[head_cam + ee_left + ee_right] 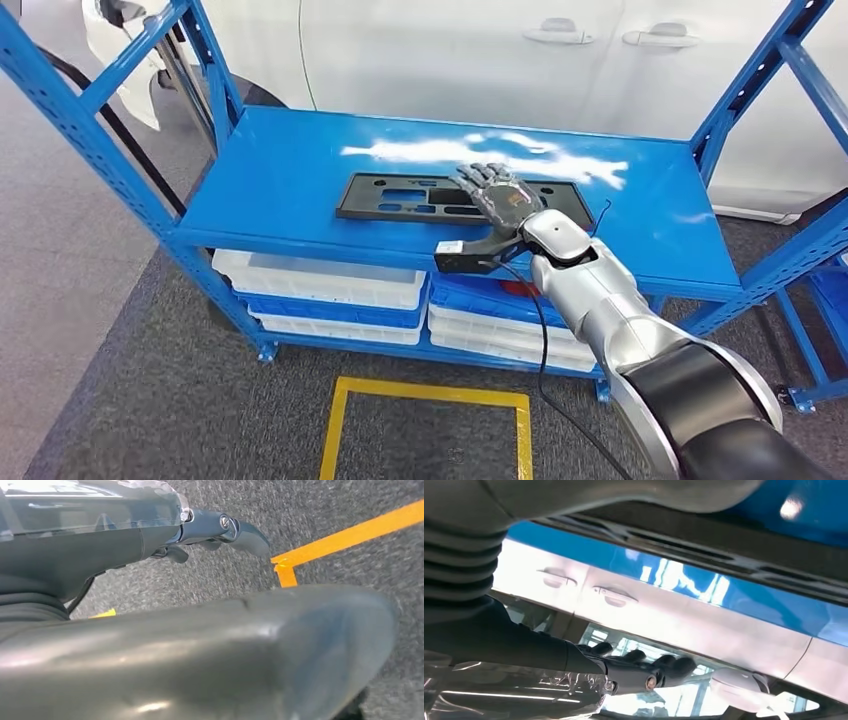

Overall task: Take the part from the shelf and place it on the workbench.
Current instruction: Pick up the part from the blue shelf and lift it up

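Head view, with both wrist views. The part (415,199), a flat black plastic panel with several cut-out windows, lies flat on the top board of the blue steel shelf (280,170), near that board's front edge and roughly midway along it. The right robot hand (497,195) is stretched over the part's right end, fingers extended and spread above the panel; the head view suggests the fingers rest on or just above the panel, but contact cannot be confirmed. In the right wrist view the dark fingers (644,667) lie straight and side by side, so this robot hand appears released and grasping nothing. The left robot hand (215,530) hangs over grey carpet beside a yellow tape line (350,532), away from the shelf; its fingers look loosely extended, with nothing between them.

Below the shelf's top board sit stacked white and blue trays (330,290). Behind the shelf stands a white car (500,50).

Progress, as judged: the reach to the part is made, but the grasp is not yet secured. Lifting the part off the shelf, carrying it and setting it on the bench all remain to be done.
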Controlling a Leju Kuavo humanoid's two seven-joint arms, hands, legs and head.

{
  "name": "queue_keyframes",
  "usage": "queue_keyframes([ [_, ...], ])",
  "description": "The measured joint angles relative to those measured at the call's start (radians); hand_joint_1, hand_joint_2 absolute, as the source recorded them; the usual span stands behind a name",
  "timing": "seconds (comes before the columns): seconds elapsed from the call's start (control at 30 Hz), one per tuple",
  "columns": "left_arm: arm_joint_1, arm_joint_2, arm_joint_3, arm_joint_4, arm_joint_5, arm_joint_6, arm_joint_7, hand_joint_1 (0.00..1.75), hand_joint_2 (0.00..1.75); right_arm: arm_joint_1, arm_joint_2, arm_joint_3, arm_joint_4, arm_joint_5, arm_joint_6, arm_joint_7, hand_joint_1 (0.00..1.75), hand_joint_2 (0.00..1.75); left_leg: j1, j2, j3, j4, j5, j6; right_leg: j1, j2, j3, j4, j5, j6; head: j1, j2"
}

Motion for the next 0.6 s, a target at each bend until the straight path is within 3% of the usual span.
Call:
queue_keyframes([
  [0.1,-0.002,-0.001,0.000,0.000,0.001,0.000,-0.005,0.00,0.00,0.004,0.000,0.009,0.002,0.014,-0.001,0.026,0.00,1.75,0.001,0.000,0.003,-0.003,0.000,0.006,-0.006,0.000,-0.096,0.191,-0.090,0.011,0.000,0.000],
  [0.13,-0.002,-0.001,0.000,0.000,0.001,0.000,-0.006,0.00,0.00,0.008,0.000,0.013,0.003,0.019,-0.002,0.035,0.00,1.75,0.001,0.000,0.004,-0.003,-0.001,0.006,-0.009,0.000,-0.125,0.241,-0.102,0.014,0.000,0.000],
  [0.17,-0.001,-0.001,0.000,0.000,0.001,0.000,-0.006,0.00,0.00,0.012,0.000,0.018,0.004,0.023,-0.002,0.043,0.00,1.75,0.002,-0.001,0.005,-0.002,-0.003,0.006,-0.012,-0.001,-0.137,0.256,-0.094,0.017,0.000,0.000],
  [0.23,0.000,-0.001,0.000,0.000,0.001,0.000,-0.007,0.00,0.00,0.013,0.000,0.025,0.006,0.030,-0.002,0.061,0.00,1.75,0.003,-0.002,0.007,0.002,-0.007,0.002,-0.018,-0.001,-0.111,0.189,-0.039,0.020,0.000,0.000],
  [0.3,0.000,-0.001,0.000,0.000,0.001,0.000,-0.007,0.00,0.00,0.011,0.000,0.027,0.006,0.034,-0.002,0.069,0.00,1.75,0.003,-0.003,0.007,0.005,-0.009,-0.001,-0.020,-0.002,-0.085,0.130,-0.003,0.020,0.000,0.000],
  [0.43,0.000,-0.001,0.000,0.000,0.001,0.000,-0.007,0.00,0.00,0.011,0.000,0.028,0.006,0.035,-0.002,0.071,0.00,1.75,0.004,-0.003,0.007,0.005,-0.010,-0.001,-0.020,-0.002,-0.080,0.119,0.002,0.020,0.000,0.000],
  [0.47,0.000,-0.001,0.000,0.000,0.002,0.000,-0.008,0.00,0.00,0.008,0.000,0.032,0.006,0.040,-0.001,0.086,0.00,1.75,0.002,-0.003,0.006,0.010,-0.013,-0.005,-0.019,-0.002,-0.062,0.080,0.014,0.019,0.000,0.000],
  [0.53,0.000,-0.002,0.000,0.000,0.004,0.001,-0.010,0.00,0.00,0.003,0.002,0.044,0.007,0.059,0.007,0.137,0.00,1.75,-0.001,-0.004,0.004,0.018,-0.020,-0.015,-0.016,-0.002,-0.028,0.006,0.036,0.012,0.000,0.000],
  [0.6,0.003,-0.002,0.000,0.000,0.006,0.002,-0.014,0.00,0.00,-0.010,0.002,0.065,0.013,0.094,0.052,0.240,0.00,1.75,0.002,-0.002,-0.043,0.128,-0.083,-0.037,-0.016,-0.002,-0.011,-0.030,0.045,-0.010,0.000,0.000],
])
